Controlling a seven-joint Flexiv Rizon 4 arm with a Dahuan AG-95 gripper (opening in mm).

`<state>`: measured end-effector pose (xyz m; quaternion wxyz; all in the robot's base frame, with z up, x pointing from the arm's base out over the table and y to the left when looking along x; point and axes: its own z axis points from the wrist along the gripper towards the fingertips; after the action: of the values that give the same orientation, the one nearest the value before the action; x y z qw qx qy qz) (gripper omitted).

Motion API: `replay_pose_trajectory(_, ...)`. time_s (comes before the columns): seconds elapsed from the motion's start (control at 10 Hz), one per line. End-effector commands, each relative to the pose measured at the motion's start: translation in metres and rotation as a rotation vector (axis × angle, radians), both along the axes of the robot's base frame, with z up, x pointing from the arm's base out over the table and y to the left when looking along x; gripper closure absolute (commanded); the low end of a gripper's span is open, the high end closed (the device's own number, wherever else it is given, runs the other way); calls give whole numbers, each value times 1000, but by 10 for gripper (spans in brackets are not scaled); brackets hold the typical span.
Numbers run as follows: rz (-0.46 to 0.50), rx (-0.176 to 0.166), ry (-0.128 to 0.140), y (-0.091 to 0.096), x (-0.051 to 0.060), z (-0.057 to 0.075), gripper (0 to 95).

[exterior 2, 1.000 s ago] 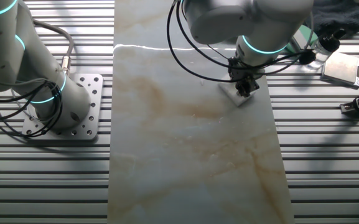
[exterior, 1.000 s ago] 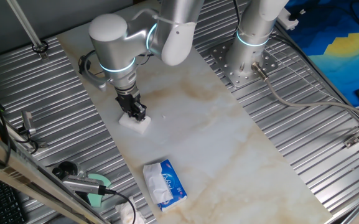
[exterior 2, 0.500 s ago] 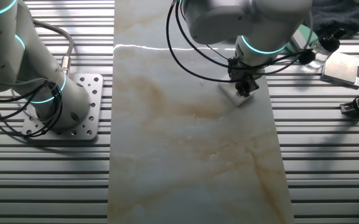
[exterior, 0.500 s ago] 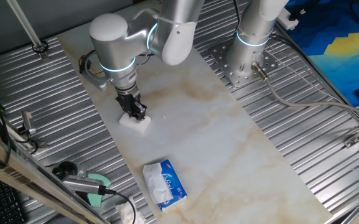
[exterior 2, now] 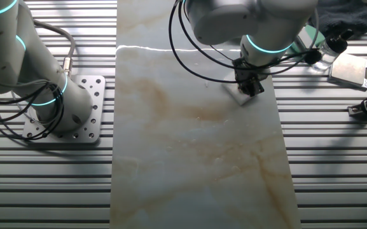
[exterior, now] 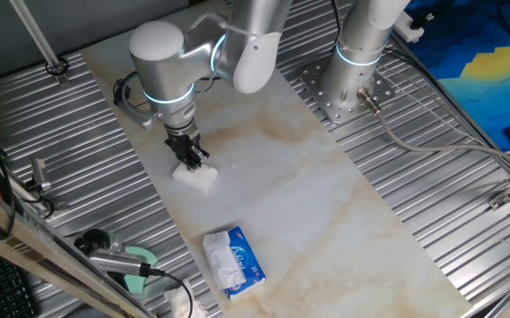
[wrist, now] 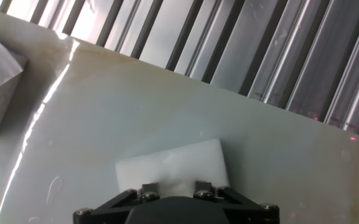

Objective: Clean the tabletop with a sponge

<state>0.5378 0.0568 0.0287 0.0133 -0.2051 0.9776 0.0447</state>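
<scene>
Sponge point(exterior: 198, 177) on tabletop point(exterior: 308, 203), near edge

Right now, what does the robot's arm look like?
The arm is fat, rounded and silver-grey, with glowing turquoise rings at its joints. Black cables loop beside its wrist. The gripper at its end is small and black, with two short black fingers.

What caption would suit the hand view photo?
Robot gripper pressing a white sponge onto the marble tabletop near its ribbed metal edge.
</scene>
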Motion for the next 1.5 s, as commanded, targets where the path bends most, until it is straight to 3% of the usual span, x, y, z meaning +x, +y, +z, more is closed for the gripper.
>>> replay_pose_trajectory(0.1, -4, 2, -2, 0, 0, -1, 950)
replay_pose_trajectory(0.5, -8, 8, -7, 0, 0, -1, 950)
replay_pose_trajectory(0.7, 10, 15, -9, -1, 0, 0, 570)
replay_pose_trajectory(1.5, 50, 9, -16, -4, 4, 11, 570)
